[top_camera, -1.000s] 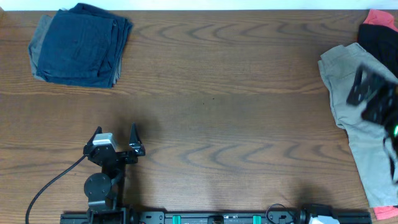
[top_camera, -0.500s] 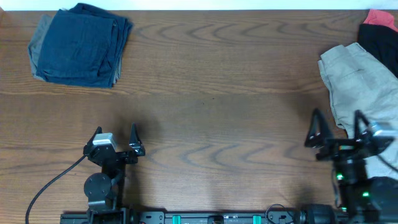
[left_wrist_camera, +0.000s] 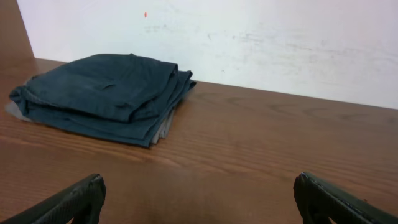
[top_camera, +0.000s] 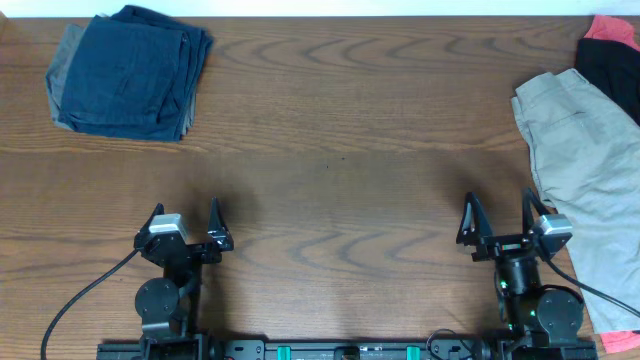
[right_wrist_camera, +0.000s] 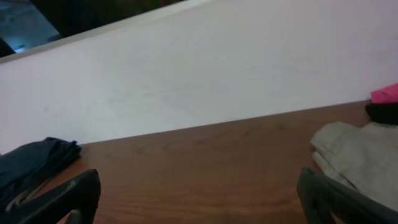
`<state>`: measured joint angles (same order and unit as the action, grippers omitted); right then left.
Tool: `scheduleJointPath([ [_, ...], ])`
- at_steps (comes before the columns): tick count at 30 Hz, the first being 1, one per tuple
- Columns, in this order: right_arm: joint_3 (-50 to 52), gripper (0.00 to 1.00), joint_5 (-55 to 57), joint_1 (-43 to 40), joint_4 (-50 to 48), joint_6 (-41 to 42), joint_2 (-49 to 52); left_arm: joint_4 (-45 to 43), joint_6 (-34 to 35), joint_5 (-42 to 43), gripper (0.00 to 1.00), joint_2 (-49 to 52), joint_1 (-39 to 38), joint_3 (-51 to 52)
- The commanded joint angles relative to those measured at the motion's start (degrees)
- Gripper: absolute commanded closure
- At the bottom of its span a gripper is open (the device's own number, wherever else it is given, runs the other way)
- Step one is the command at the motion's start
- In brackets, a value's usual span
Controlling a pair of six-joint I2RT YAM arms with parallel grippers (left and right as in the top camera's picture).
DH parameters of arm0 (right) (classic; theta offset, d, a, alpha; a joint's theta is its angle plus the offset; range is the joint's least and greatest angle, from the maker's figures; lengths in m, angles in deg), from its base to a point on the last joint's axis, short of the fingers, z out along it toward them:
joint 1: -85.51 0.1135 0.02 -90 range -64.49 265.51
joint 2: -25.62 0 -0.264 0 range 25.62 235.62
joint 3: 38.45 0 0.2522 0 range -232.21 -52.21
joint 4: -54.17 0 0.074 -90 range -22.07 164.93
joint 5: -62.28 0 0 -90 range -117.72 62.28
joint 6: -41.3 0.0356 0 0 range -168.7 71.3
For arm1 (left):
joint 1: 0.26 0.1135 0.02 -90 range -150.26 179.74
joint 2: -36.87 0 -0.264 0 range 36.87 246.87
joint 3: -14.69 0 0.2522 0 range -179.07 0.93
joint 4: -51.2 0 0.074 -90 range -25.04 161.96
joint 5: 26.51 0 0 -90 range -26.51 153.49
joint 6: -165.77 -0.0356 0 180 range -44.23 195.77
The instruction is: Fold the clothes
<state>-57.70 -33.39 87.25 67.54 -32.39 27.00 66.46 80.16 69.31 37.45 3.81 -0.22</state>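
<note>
navy-blue shorts [top_camera: 130,72] are sitting folded at the far left corner of the wooden table [top_camera: 350,130], a neat square stack. peeking out beneath them along the left edge is the grey-green pair [top_camera: 60,80]. from the left wrist you get the same stack side-on, the navy-blue pair [left_wrist_camera: 99,93] on top in layers and a sliver of grey fabric [left_wrist_camera: 163,129] showing under the right-hand fold, with the white wall [left_wrist_camera: 280,43] right behind.

over on the right side of the table, the beige-khaki shorts [top_camera: 585,170] lie spread out and unfolded, running down toward the near edge. beyond them at the far right corner there's a black garment [top_camera: 610,75] with a coral-red one [top_camera: 612,30] behind it. the right wrist catches the beige fabric [right_wrist_camera: 354,155] low on its right, with black and pink just above it.

now the arms: left gripper [top_camera: 185,212] is parked at the near edge, left of centre, fingers spread wide, nothing between them, well apart from the folded stack. its cable [top_camera: 80,300] curls off to the left. right gripper [top_camera: 499,205] is still moving into place at the near edge too, just beside the beige-khaki shorts, jaws wide apart and holding nothing. both wrist views confirm it: only bare tabletop shows between the dark fingertips [left_wrist_camera: 68,202] on the left and the fingertips [right_wrist_camera: 339,199] on the right.
</note>
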Motion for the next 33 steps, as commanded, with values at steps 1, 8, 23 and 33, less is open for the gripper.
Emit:
scheduleJointPath([
  [1, 2.14, 0.01, 2.78, 0.83, -0.74, 1.05, -1.11, 2.08, -0.74, 0.83, 0.02, -0.33, 0.31, 0.92],
  [8, 4.9, 0.01, 6.01, 1.03, -1.81, 1.46, -1.11, 2.08, -0.74, 0.83, 0.02, -0.33, 0.31, 0.92],
  [23, 5.2, 0.01, 6.69, 1.01, 4.72, -8.26, -1.11, 2.08, -0.74, 0.83, 0.02, -0.33, 0.31, 0.92],
  [33, 5.2, 0.01, 5.88, -0.66, 4.68, -8.26, -1.11, 2.08, -0.74, 0.83, 0.02, -0.33, 0.31, 0.92],
])
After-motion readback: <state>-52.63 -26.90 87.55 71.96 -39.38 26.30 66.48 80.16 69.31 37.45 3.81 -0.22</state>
